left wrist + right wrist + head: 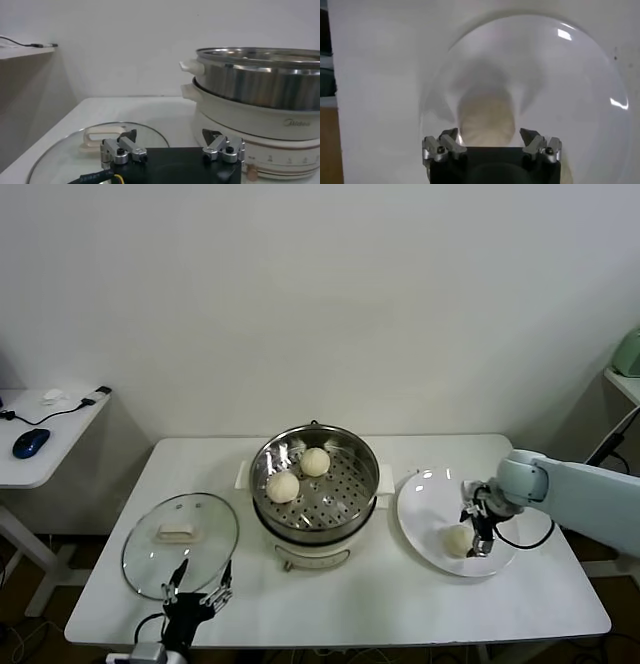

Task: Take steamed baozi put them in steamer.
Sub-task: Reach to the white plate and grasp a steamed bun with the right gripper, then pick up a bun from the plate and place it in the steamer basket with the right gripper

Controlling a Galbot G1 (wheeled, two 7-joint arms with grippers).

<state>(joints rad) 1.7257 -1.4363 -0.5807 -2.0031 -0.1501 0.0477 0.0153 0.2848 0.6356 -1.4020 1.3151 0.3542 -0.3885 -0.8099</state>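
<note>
The steamer stands mid-table with two steamed baozi on its perforated tray. A third baozi lies on the white plate to the right. My right gripper is down on that plate, right at this baozi. In the right wrist view the baozi sits between the fingers of the right gripper, which stands open with a thin gap showing on each side. My left gripper waits open at the table's front left, holding nothing.
A round glass lid with a white handle lies flat left of the steamer, just beyond the left gripper. The steamer's steel wall rises close beside that gripper. A side desk with a blue mouse stands far left.
</note>
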